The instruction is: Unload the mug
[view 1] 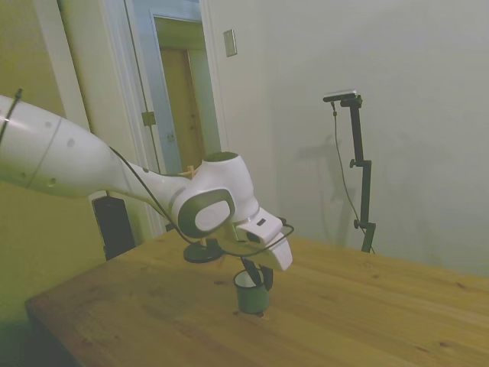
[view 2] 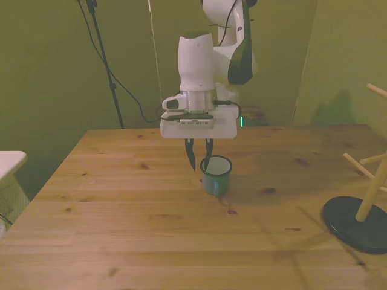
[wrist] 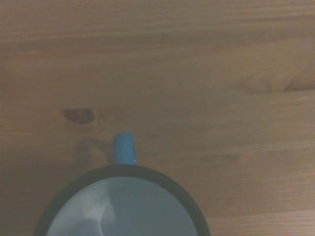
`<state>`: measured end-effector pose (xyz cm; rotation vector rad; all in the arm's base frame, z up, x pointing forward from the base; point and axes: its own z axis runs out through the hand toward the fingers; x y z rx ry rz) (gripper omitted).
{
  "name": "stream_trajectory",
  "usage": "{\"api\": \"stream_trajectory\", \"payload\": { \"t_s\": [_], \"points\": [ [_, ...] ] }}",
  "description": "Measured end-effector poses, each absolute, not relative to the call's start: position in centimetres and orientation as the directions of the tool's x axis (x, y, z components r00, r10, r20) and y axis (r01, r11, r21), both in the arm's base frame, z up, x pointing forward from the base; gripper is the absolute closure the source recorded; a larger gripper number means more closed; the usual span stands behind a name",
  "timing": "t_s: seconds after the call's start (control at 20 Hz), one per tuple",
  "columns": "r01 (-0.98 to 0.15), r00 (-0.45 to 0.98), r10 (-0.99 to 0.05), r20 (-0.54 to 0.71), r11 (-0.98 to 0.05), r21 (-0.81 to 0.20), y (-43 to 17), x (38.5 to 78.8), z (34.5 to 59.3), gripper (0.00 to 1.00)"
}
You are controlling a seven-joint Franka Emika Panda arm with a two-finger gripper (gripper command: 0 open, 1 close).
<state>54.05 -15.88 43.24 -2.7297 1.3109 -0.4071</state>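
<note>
The dark green mug [view 2: 216, 175] stands upright on the wooden table [view 2: 121, 211], pale inside, near the table's middle. My gripper [view 2: 199, 163] hangs straight down over the mug's rim on the front view's left side. One finger reaches inside the rim and the other stays outside it, with a clear gap between them, so the gripper is open. In the side view the mug [view 1: 250, 294] sits just below the gripper [view 1: 257, 274]. From the wrist view I see the mug's rim and pale interior [wrist: 123, 211] with its handle [wrist: 123, 147] sticking out over the wood.
A wooden peg stand [view 2: 366, 202] on a round black base stands at the front view's right edge; its base [view 1: 202, 251] shows behind the arm in the side view. A white object [view 2: 9, 163] pokes in at the front view's left.
</note>
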Motion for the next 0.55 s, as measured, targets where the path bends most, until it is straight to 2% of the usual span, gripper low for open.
{"api": "stream_trajectory", "payload": {
  "t_s": [0.25, 0.35, 0.55],
  "points": [
    [-0.713, 0.627, -0.744, 0.230, -0.667, -0.215, -12.0, 53.4, 48.1, 0.00],
    [-0.696, 0.646, -0.729, 0.224, -0.684, -0.219, -8.9, 53.7, 48.7, 0.00],
    [-0.656, 0.696, -0.690, 0.202, -0.724, -0.214, -2.3, 54.4, 48.0, 0.00]
  ]
}}
